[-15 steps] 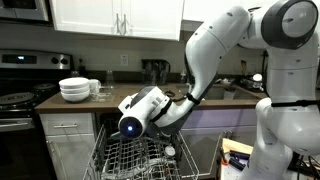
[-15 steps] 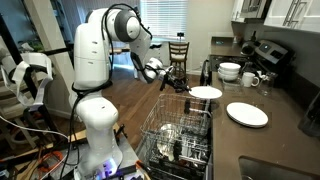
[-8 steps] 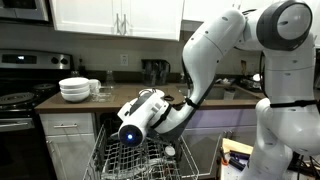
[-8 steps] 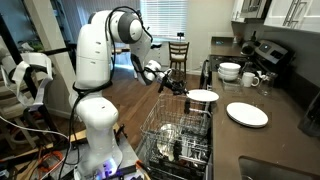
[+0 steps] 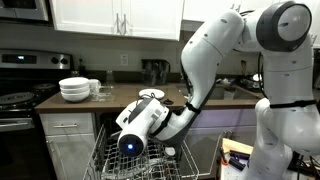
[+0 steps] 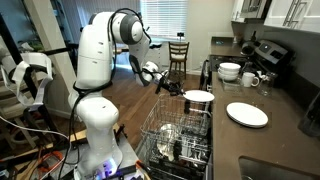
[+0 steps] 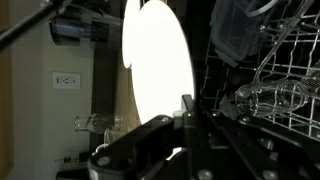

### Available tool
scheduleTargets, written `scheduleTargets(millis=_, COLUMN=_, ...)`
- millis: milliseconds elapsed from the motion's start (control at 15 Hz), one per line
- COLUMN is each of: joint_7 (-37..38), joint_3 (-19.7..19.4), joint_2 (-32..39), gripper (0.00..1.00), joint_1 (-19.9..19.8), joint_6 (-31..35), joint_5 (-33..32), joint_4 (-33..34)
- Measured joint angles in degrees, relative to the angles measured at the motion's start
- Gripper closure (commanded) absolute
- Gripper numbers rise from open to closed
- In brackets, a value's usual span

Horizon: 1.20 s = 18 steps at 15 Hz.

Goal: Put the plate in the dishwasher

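My gripper (image 6: 184, 91) is shut on the rim of the small white plate (image 6: 200, 97) and holds it almost flat just above the far edge of the dishwasher's pulled-out wire rack (image 6: 178, 135). In the wrist view the plate (image 7: 155, 55) fills the upper middle as a bright oval, with the dark fingers (image 7: 186, 112) clamped on its edge and the rack (image 7: 292, 62) with glassware beside it. In an exterior view the rack (image 5: 140, 160) shows below my wrist (image 5: 135, 128), which hides the fingers.
A larger white plate (image 6: 247, 114) lies on the counter beside the rack. A stack of white bowls (image 6: 230, 71) (image 5: 75, 89) and glasses (image 5: 100, 87) stand near the black stove (image 5: 18, 100). Dishes sit in the rack. A wooden chair (image 6: 178, 52) stands behind.
My arm has moved down and slightly back with the plate, bringing it lower over the rack. The grip on the plate is unchanged.
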Motion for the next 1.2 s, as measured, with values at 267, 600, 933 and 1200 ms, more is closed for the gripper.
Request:
scheduleTargets(millis=267, joint_7=0.20, joint_3=0.05, joint_2=0.51, gripper=0.99, joint_1=0.05, joint_6=0.03, joint_5=0.03, joint_4=0.00)
scheduleTargets(millis=600, joint_7=5.79, joint_3=0.78, joint_2=1.97, gripper=0.99, joint_1=1.14, joint_6=-5.25, joint_5=3.60, joint_4=0.10)
scheduleTargets(millis=933, joint_7=10.48, joint_3=1.34, joint_2=3.04, gripper=0.95, joint_1=2.79, joint_6=-9.04, joint_5=7.69, joint_4=0.46)
scheduleTargets(millis=1200, joint_7=10.54, joint_3=1.33, joint_2=3.07, gripper=0.99, joint_1=2.79, joint_6=-9.07, joint_5=7.69, joint_4=0.68)
